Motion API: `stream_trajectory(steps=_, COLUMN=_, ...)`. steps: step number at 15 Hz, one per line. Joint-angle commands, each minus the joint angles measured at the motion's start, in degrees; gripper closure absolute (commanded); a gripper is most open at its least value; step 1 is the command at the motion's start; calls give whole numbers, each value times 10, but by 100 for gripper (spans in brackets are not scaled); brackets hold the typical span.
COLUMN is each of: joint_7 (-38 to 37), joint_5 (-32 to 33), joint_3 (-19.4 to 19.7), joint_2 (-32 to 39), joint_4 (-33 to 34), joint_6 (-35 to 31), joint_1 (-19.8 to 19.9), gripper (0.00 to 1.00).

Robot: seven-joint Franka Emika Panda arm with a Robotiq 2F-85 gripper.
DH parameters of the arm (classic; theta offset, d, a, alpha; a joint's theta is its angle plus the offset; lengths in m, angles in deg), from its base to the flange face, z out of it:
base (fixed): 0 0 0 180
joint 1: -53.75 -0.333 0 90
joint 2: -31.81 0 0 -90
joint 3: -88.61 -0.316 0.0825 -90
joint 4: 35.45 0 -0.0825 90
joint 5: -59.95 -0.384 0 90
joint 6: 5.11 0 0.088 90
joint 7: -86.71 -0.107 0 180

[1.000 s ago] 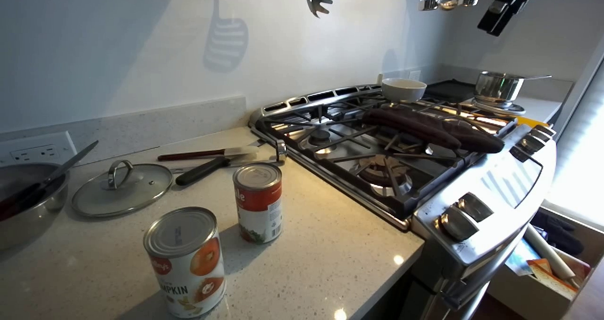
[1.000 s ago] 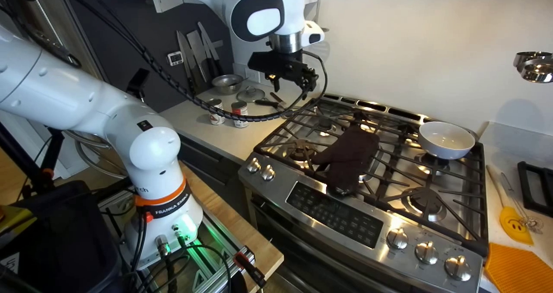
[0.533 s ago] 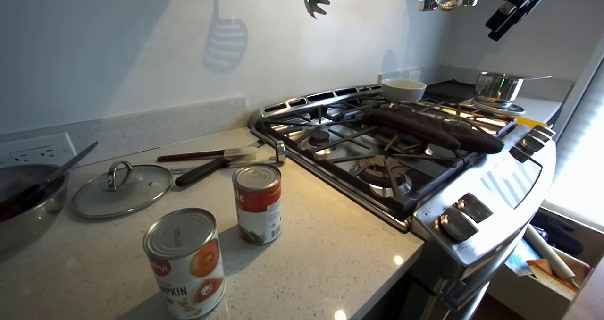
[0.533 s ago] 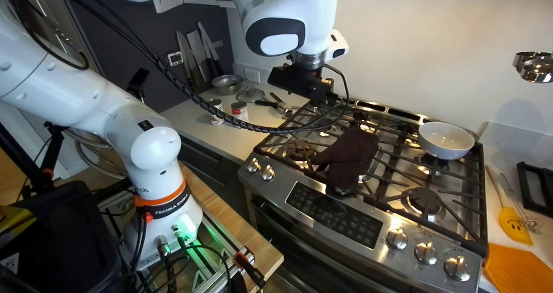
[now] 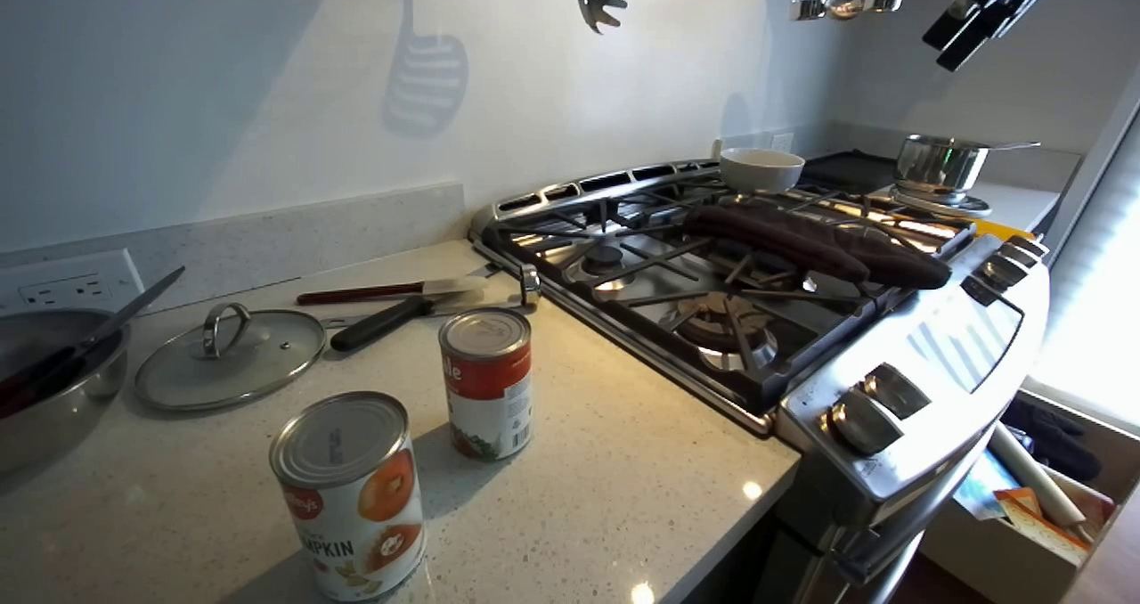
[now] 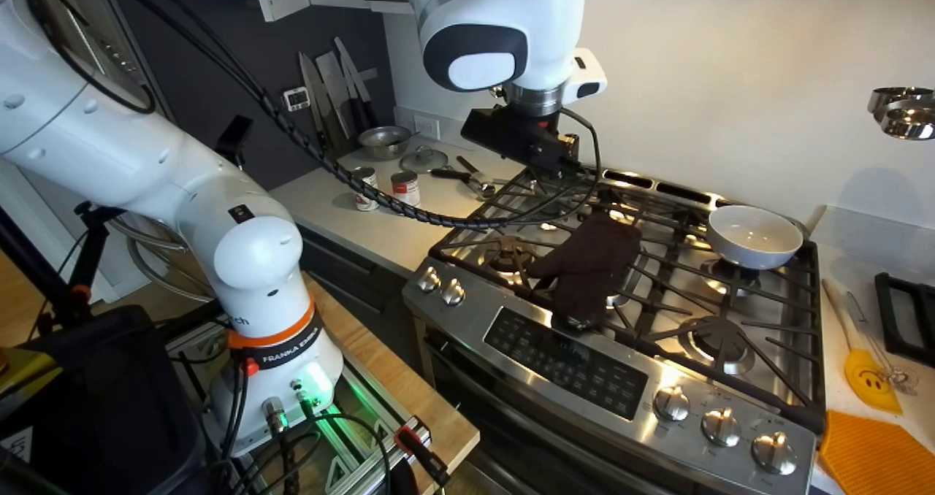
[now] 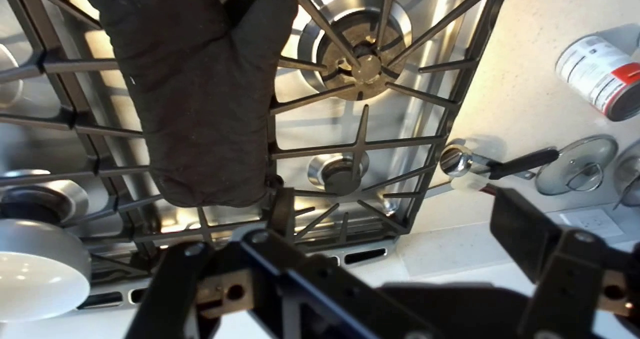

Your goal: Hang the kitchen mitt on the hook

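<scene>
1. The gripper point(image 7: 397, 216) hangs above the stove point(image 6: 475, 316), its jaws standing wide apart in the wrist view.
2. The mitt point(image 7: 200, 119), dark brown to black, lies across the middle of the stove, below and apart from the gripper; its thumb is near a front burner point(image 7: 367, 69).
3. A white bowl point(image 6: 754, 239) stands upright at the rear of the stove in both exterior views, apart from the mitt.
4. On the counter point(image 5: 623, 497) stand a pumpkin can point(image 5: 347, 497) and a red-and-white can point(image 5: 486, 390), 2 upright cylinders near each other; a glass lid point(image 5: 258, 372) lies flat near them.
5. In an exterior view, a yellow spatula point(image 6: 871, 382) and a whisk point(image 6: 903, 380) lie side by side next to the stove, near an orange mat point(image 6: 880, 451).
</scene>
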Motion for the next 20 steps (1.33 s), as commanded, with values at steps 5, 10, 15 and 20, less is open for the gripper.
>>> stream_trajectory(steps=5, joint_7=97, joint_5=-145, joint_3=130, joint_2=196, joint_4=198, joint_6=265, joint_1=6, gripper=0)
stream_trajectory(steps=10, joint_7=44, joint_5=-214, joint_3=96, joint_2=338, joint_4=286, joint_6=264, joint_1=63, gripper=0)
stream_trajectory(steps=15, joint_7=37, joint_5=-206, joint_3=12, joint_2=443, joint_4=373, joint_6=293, joint_1=149, gripper=0)
stream_trajectory(steps=20, joint_7=41, joint_5=-173, joint_3=-70, joint_2=535, joint_4=463, joint_6=349, joint_1=235, gripper=0)
